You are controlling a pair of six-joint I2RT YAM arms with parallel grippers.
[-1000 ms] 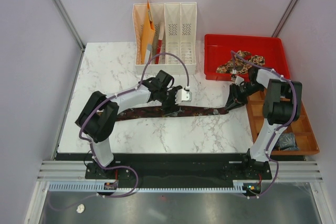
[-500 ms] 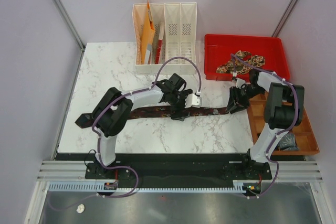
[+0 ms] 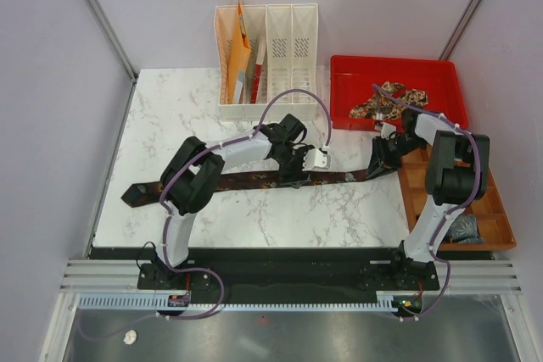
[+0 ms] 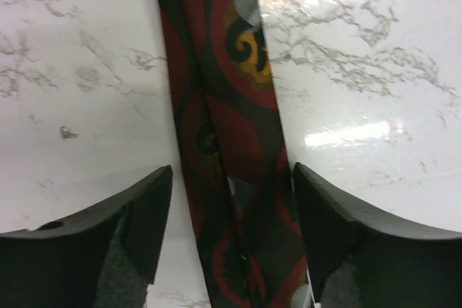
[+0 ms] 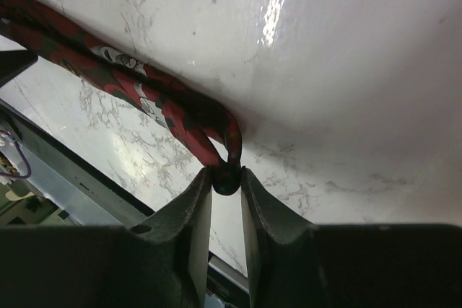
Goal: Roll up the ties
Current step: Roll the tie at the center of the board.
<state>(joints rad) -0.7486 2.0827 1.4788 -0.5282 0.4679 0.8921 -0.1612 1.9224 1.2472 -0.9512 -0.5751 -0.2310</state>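
Note:
A dark maroon tie (image 3: 246, 181) with red and yellow patterning lies stretched across the marble table from left to right. My left gripper (image 3: 297, 174) is low over its middle. In the left wrist view this gripper (image 4: 231, 172) is open, and the tie (image 4: 231, 120) runs between the fingers. My right gripper (image 3: 378, 164) holds the tie's right end. In the right wrist view it (image 5: 225, 178) is shut on the folded end of the tie (image 5: 173, 110). A tan-and-brown paisley tie (image 3: 386, 101) lies bunched in the red bin (image 3: 339, 91).
A white file organizer (image 3: 284, 65) with orange folders (image 3: 237, 61) stands at the back of the table. An orange compartment tray (image 3: 496, 209) sits at the right edge, beside the right arm. The table's left edge is close to the tie's left end.
My left gripper has slid to the right along the maroon tie, its arm reaching further out. The tie's left end now shows at the left. The right gripper has stayed put.

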